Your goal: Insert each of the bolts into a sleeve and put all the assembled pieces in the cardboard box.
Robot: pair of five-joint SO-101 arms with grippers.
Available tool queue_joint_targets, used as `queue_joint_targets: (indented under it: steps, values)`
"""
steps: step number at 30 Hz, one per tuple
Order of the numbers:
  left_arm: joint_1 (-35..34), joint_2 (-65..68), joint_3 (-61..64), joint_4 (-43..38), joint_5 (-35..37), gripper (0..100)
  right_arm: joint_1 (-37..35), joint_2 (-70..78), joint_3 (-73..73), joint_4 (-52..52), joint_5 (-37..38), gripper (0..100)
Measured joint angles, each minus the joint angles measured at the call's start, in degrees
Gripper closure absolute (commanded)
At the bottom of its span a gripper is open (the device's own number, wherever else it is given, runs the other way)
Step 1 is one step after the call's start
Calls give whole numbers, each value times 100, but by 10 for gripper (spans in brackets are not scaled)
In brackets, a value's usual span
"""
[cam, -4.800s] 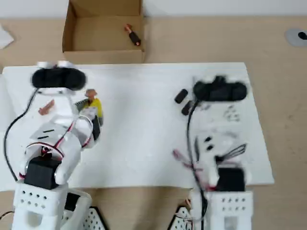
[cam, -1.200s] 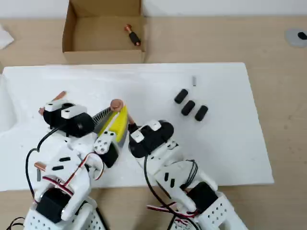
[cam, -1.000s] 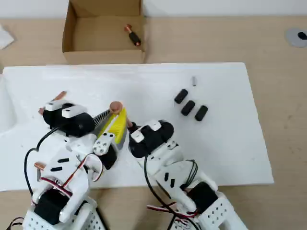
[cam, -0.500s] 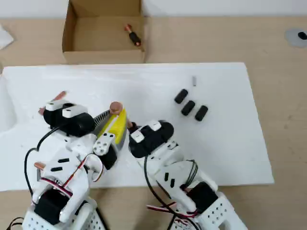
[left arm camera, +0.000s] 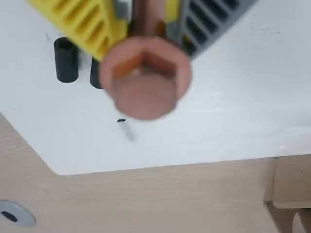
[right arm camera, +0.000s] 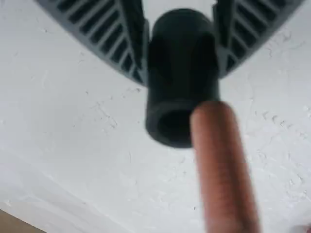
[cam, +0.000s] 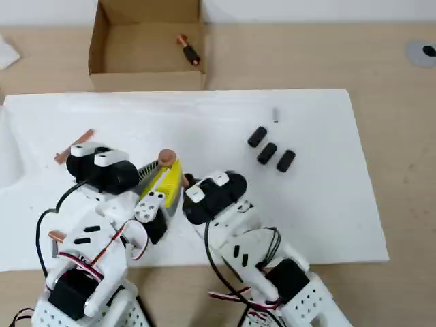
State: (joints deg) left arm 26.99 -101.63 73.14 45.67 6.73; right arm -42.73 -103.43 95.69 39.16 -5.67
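Aligning is being judged the step in hand: a copper bolt (left arm camera: pixel 146 80) is being clamped by the left gripper (left arm camera: pixel 146 24), a black sleeve (right arm camera: pixel 181 77) by the right gripper (right arm camera: pixel 181 29), end to end over the white mat (cam: pixel 306 218). The shank tip (right arm camera: pixel 214 116) is being held beside the bore (right arm camera: pixel 170 124), off-centre. Loose sleeves (cam: pixel 271 152) are lying close together; the cardboard box (cam: pixel 146 80) beyond the mat's far edge is being left unobstructed.

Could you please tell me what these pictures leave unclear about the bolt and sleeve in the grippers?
High view: the right arm covers the held sleeve and where the held bolt ends.
Right wrist view: the bolt's shaft overlaps the sleeve's rim; whether it has entered is unclear.
Left wrist view: the bolt's head is blurred.
High view: the left arm partly covers a spare bolt.
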Motion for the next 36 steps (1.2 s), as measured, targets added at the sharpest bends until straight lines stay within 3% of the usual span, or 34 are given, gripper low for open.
queue_joint_targets:
  steps: [10, 36]
  values:
    - [0, 9, 220, -580, 0, 995, 0, 0, 0, 0, 0, 990]
    - [0, 0, 396, -589, -9, 995, 0, 0, 0, 0, 0, 990]
